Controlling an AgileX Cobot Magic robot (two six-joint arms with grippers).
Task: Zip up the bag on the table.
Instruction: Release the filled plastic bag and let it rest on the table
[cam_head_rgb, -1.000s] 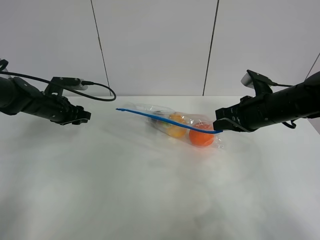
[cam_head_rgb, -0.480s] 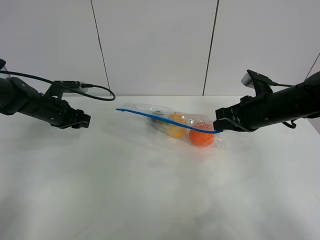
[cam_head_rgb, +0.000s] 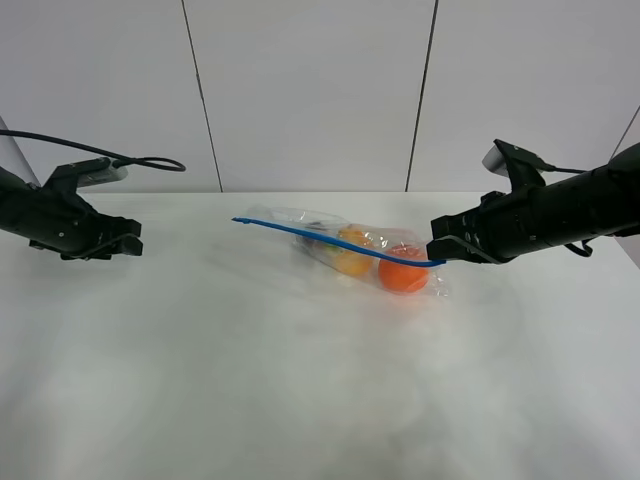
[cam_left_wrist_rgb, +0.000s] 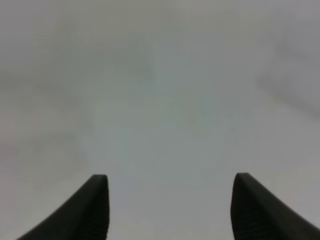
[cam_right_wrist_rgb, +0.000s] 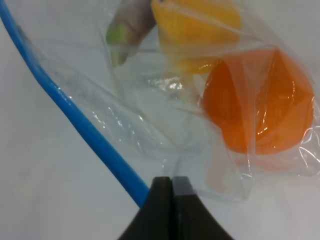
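A plain pale wall (cam_head_rgb: 300, 90) with thin dark lines running down it stands behind a big white table (cam_head_rgb: 300, 400). The bag (cam_head_rgb: 322, 232) lies on the table, toward the far side and a little to the right of the middle. It is clear and crinkly. A blue zipper strip (cam_head_rgb: 330, 241) runs along one edge, from the bag's left end to its right end. Through the plastic shows a round orange toy (cam_head_rgb: 403, 272) at the right end, with a yellow toy (cam_head_rgb: 350, 258) next to it. The right wrist view shows a small purple and green toy (cam_right_wrist_rgb: 131, 17) beside the yellow one. The right arm (cam_head_rgb: 560, 215) is black and reaches in from the right side. The right jaws are pinched tight together on the right end of the bag, at the clear plastic just beside the end of the blue strip. The left arm (cam_head_rgb: 50, 220) is black too, with a black cable (cam_head_rgb: 130, 162) looping over it. It is far to the left, well apart from the bag. The left jaws stand wide apart over the bare white table and hold nothing.
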